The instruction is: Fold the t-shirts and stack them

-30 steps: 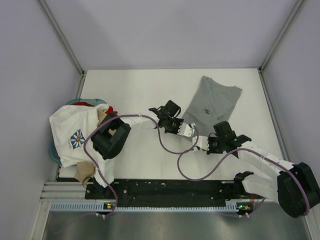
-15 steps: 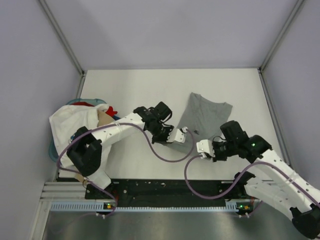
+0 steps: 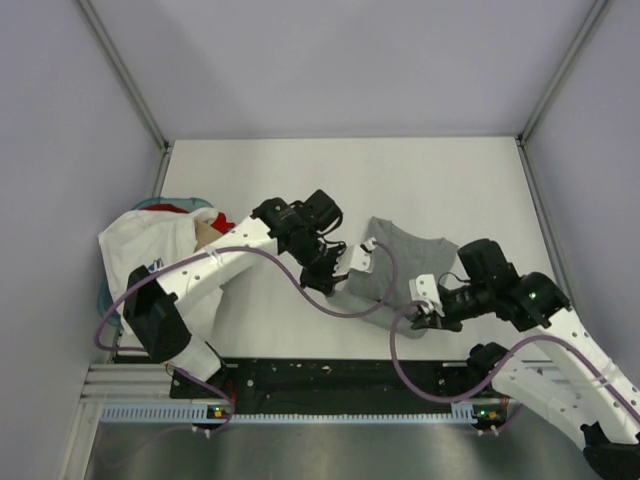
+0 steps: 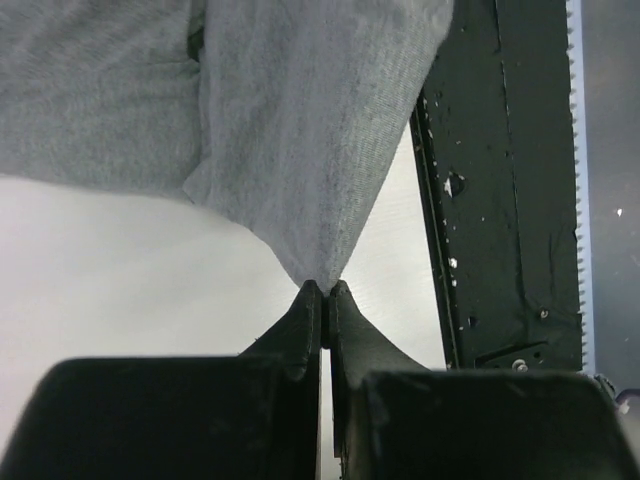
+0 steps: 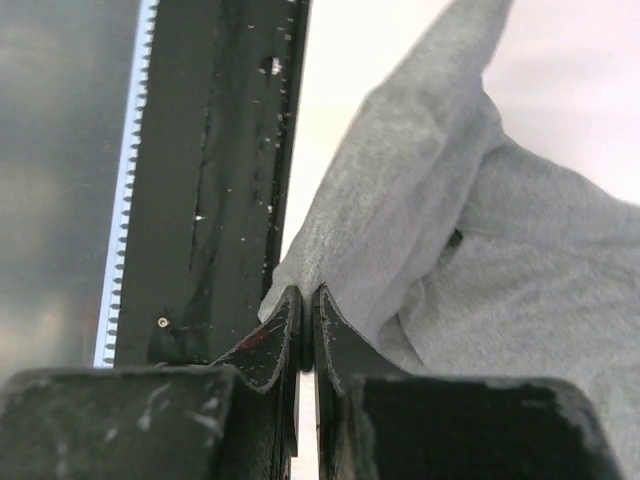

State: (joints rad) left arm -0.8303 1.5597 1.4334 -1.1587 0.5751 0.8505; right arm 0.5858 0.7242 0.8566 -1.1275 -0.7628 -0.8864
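The heather-grey t-shirt point(image 3: 402, 262) lies fairly smooth near the front middle, its near edge held up off the white table. My left gripper point(image 3: 338, 281) is shut on its near left edge, and in the left wrist view point(image 4: 325, 288) the cloth point(image 4: 300, 120) rises in a taut peak from the closed tips. My right gripper point(image 3: 421, 318) is shut on its near right edge, and the right wrist view point(image 5: 306, 296) shows grey cloth point(image 5: 520, 250) pinched between the pads. A white tee point(image 3: 140, 250) tops a pile at the left with a red one point(image 3: 218, 219) and a tan one point(image 3: 205, 236).
The pile sits in a teal basket point(image 3: 150, 204) at the table's left edge. The black base rail point(image 3: 340, 376) runs along the near edge, close to both grippers point(image 4: 500, 200) point(image 5: 210, 180). Grey walls enclose the table on three sides.
Both grippers have dragged the grey t-shirt from the back right toward the near edge and somewhat left. The shirt has stayed fairly smooth as it moved, its near edge lifted.
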